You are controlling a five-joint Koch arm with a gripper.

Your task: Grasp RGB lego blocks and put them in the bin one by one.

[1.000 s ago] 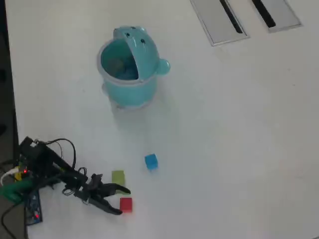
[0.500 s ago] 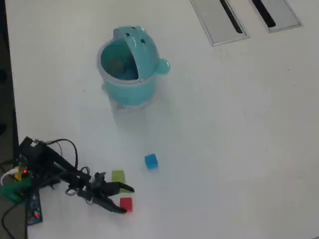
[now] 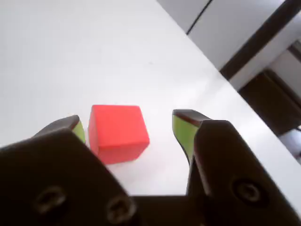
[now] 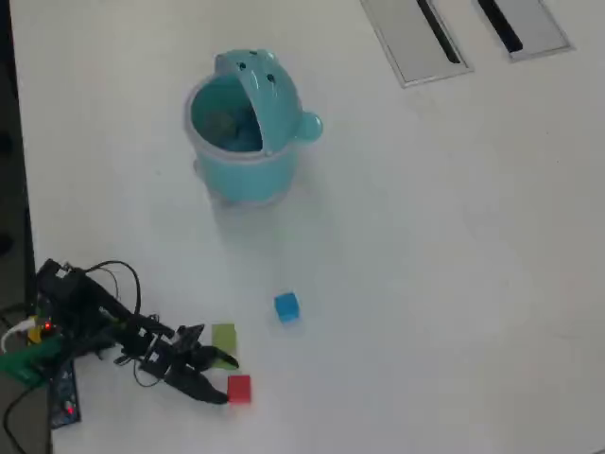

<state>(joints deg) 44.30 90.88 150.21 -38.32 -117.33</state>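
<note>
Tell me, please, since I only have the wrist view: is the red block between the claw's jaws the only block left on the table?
Observer: No. The overhead view shows a yellowish-green block and a blue block on the table too, besides the red block.
Operator: Thank you. Where is the bin from there?
Observer: The light blue bin stands far up the overhead picture from the claw, well beyond the blue block.
Operator: Is its lid open?
Observer: Yes, the lid is flipped up and the opening shows.
Operator: Anything beside the claw I could bump?
Observer: The yellowish-green block lies right next to one jaw.
</note>
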